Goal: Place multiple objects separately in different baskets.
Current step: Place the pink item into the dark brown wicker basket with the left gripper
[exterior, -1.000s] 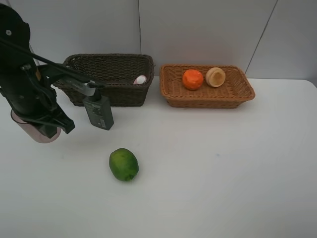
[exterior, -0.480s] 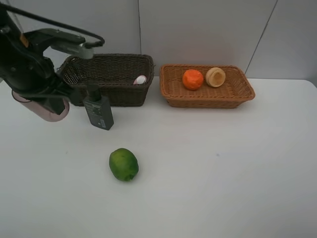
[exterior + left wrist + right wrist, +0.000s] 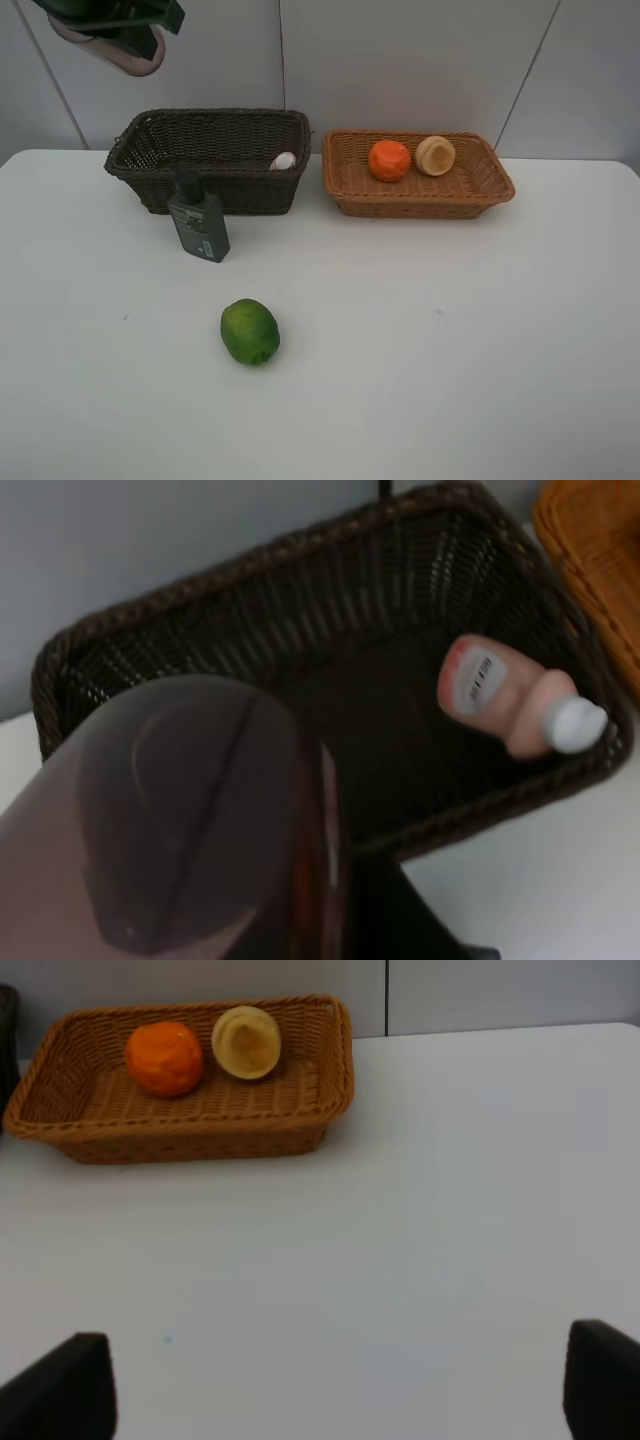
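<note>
My left gripper (image 3: 120, 18) is high at the back left, above the dark brown basket (image 3: 230, 190), shut on the translucent mauve cup (image 3: 115, 50). In the left wrist view the cup (image 3: 180, 830) hangs over the dark basket (image 3: 250, 565), where the pink bottle (image 3: 495, 690) lies; its white cap (image 3: 283, 160) shows in the high view. The dark green pump bottle (image 3: 198, 222) stands in front of that basket. The lime (image 3: 249, 331) lies on the table. The orange (image 3: 389, 160) and the pale fruit (image 3: 435, 155) lie in the tan basket (image 3: 420, 205). My right gripper (image 3: 330, 1390) is open and empty.
The white table (image 3: 450, 350) has a wall close behind both baskets. In the right wrist view the tan basket (image 3: 180, 1145) holds the orange (image 3: 163, 1057) and the fruit (image 3: 246, 1042), well ahead of the gripper. The right arm is out of the high view.
My left gripper has carried the mauve cup, already held, further up and back, to above the dark basket. Nothing else has moved.
</note>
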Controlling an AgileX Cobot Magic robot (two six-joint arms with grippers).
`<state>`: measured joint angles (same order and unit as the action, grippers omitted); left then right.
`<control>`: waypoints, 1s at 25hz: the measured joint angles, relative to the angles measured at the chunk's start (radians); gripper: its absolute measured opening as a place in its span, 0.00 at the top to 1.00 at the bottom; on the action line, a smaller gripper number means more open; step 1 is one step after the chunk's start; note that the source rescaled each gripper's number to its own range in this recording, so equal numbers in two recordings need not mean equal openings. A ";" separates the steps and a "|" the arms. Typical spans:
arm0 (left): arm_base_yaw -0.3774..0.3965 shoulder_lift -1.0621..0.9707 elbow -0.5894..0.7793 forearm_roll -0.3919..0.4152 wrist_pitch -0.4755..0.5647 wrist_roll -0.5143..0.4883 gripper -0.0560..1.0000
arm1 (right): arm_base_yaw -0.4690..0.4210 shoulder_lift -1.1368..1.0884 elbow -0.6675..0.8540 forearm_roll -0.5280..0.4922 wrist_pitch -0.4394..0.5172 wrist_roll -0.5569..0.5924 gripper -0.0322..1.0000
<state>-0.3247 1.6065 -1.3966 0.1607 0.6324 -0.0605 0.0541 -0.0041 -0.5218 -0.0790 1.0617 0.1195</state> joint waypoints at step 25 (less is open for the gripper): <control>0.084 0.509 -0.149 -0.008 -0.257 -0.158 0.94 | 0.000 0.000 0.000 0.000 0.000 0.000 0.03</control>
<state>-0.2404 2.1157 -1.5457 0.1523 0.3756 -0.2186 0.0541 -0.0041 -0.5218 -0.0790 1.0617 0.1195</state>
